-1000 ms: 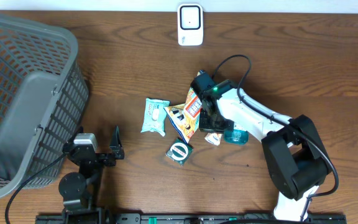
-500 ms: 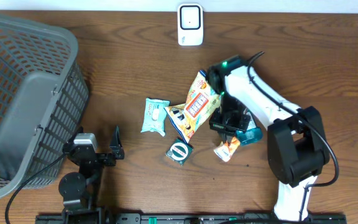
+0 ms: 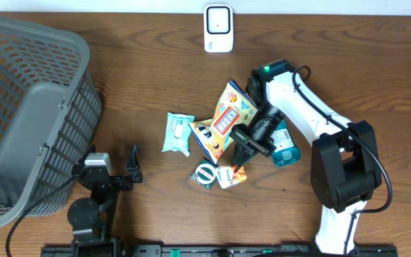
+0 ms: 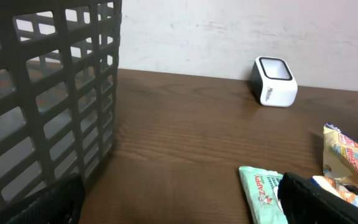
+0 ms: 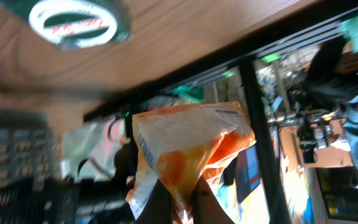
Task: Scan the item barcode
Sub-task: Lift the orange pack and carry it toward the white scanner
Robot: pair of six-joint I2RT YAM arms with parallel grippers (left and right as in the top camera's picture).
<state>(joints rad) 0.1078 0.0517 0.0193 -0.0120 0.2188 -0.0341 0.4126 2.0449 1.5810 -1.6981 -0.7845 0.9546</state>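
Right gripper (image 3: 241, 158), jaws clamped on a small orange-and-white packet (image 3: 228, 175), holds it toward the front edge of the table (image 3: 348, 64), just beside a square green-and-white pack (image 3: 206, 173). The packet is crinkled, one end pale and shiny, its print too blurred to read. Bare wood lies between the snack bags (image 3: 227, 123) mid-table and the white scanner (image 3: 218, 28) at the far edge. A grey basket (image 3: 20, 43) fills the left edge. Beside it, the left gripper (image 3: 114, 160) rests with jaws spread wide.
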